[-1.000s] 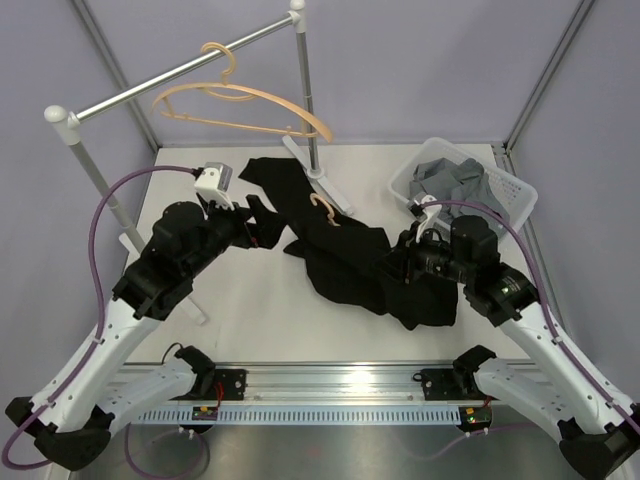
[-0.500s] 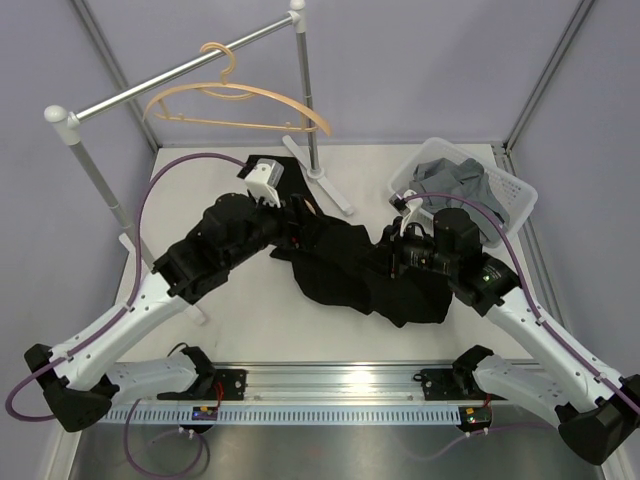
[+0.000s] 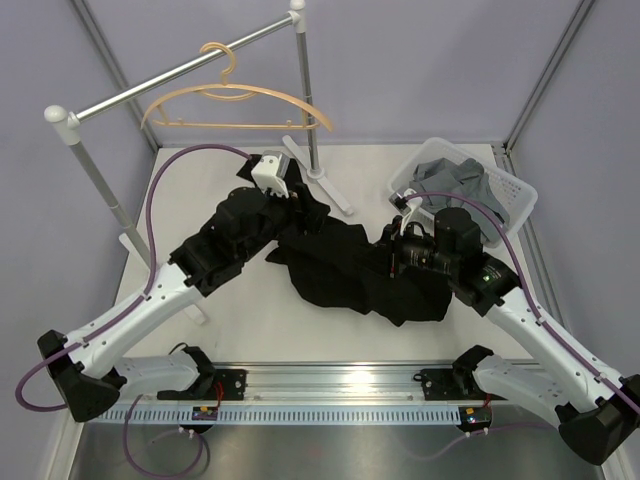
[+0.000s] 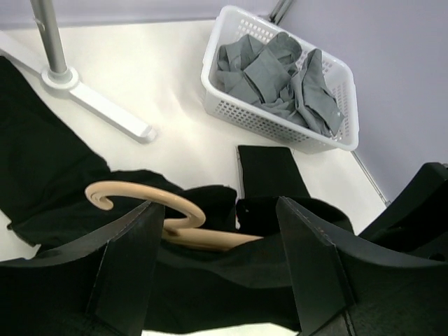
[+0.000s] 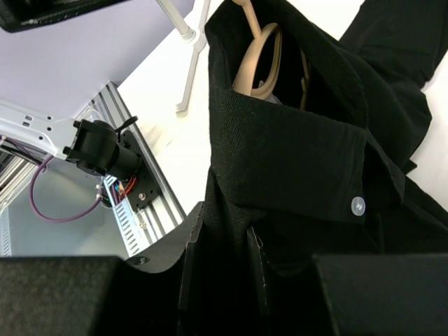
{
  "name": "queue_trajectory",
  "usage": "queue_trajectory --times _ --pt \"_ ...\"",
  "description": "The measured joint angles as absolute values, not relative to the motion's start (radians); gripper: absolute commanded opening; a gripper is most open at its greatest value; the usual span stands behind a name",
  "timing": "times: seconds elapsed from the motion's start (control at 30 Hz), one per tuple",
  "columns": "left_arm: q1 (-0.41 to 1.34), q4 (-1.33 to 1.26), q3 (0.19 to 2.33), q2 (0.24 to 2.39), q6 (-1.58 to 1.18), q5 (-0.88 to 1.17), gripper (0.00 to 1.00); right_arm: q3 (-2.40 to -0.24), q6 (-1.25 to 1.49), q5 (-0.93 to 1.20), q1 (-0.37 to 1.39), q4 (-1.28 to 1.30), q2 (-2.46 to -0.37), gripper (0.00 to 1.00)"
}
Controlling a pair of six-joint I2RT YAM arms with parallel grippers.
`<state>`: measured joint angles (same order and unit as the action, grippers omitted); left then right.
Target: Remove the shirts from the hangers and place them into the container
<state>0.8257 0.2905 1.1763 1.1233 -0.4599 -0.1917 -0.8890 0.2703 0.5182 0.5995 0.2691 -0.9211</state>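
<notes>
Held up above mid-table, the black long-sleeved collared cloth shirt (image 3: 345,270) has a light tan wooden coat hanger (image 4: 140,189) inside its collar, hook poking out of the cloth at the shirt's far-left part. The hook sits right between the fingers of the left gripper (image 4: 218,217); jaws wide, gripping nothing. The hanger's long axis runs finger to finger, so I'd guess closing catches the hook loop, not the bar. Left arm is nearer the hook. Right gripper (image 5: 217,287) is pinched narrow on shirt cloth just below the collar. Mid-grey shirt (image 3: 455,180) already lies in the white slotted plastic basket (image 3: 520,205), far right. Second tan hanger (image 3: 240,100) hangs bare on the grey metal rail (image 3: 150,85).
</notes>
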Motion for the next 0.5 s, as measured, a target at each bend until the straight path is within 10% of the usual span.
queue_trajectory --times 0.5 --pt "0.826 0.215 1.176 1.148 -0.423 -0.224 0.55 -0.889 0.295 0.523 0.6 0.248 -0.896 0.0"
